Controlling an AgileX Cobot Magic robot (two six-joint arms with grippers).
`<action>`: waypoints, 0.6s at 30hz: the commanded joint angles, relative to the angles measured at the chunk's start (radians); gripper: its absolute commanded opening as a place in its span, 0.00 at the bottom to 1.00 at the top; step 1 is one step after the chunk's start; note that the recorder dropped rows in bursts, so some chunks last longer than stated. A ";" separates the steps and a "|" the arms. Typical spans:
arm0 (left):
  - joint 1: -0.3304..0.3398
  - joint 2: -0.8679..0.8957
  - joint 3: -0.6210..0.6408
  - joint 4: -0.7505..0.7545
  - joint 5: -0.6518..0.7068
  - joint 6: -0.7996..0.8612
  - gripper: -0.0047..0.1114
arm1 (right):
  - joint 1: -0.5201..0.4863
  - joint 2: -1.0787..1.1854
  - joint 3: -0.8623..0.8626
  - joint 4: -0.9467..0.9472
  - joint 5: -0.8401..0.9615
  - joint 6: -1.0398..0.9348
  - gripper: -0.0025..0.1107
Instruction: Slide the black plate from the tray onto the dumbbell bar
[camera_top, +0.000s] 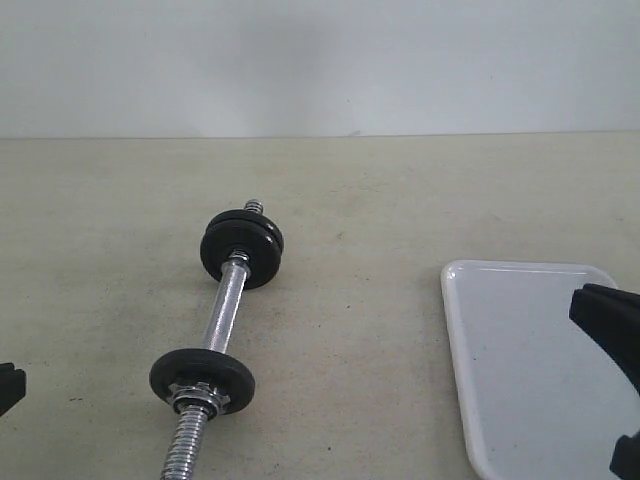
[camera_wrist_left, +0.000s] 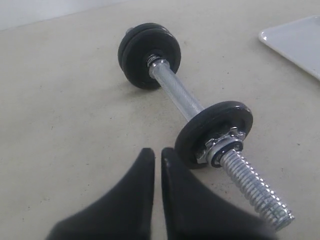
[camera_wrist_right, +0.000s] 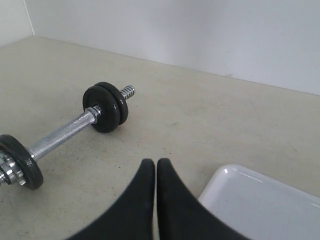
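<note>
Judging by how things lie on the broad beige tabletop (camera_top: 400, 190), the slide-on step looks finished or nearly so. The white glossy rectangular tray (camera_top: 530, 380) with its low rounded rim shows only bare surface wherever it is in view. The slim chrome dumbbell bar (camera_top: 225, 310) with threaded ends lies well apart from it to the left and carries all three small round black metal discs. Two sit pressed together at the far end, and the black plate (camera_wrist_right: 122, 106) of the task is most likely the outer one of that pair, though nothing marks it out from its twins. The single near disc (camera_top: 202, 375) sits behind a silver nut (camera_wrist_left: 220, 145). The right gripper (camera_wrist_right: 154, 165) hangs over the tray and the left gripper (camera_wrist_left: 157, 156) near the bar's near end without touching it, each with its black fingers pinched together on nothing. If the plate is indeed seated, the next move calls only for a check that it sits flush against its neighbour, and perhaps a nut to lock it. Much is uncertain. The tray's near and right parts are cut off by the frame and covered by the right gripper in the exterior view, so a disc lying there cannot be ruled out. No nut outside the far pair can be made out, and the bar's near tip runs out of the exterior view.
</note>
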 joint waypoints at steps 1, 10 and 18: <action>0.002 -0.007 0.005 0.032 -0.015 -0.011 0.08 | -0.003 -0.005 0.020 0.002 -0.062 -0.041 0.02; 0.002 -0.007 0.005 0.049 -0.007 -0.011 0.08 | -0.003 -0.005 0.020 0.002 -0.033 -0.060 0.02; 0.002 -0.007 0.007 0.026 -0.044 -0.011 0.08 | -0.003 -0.005 0.020 0.004 0.014 -0.058 0.02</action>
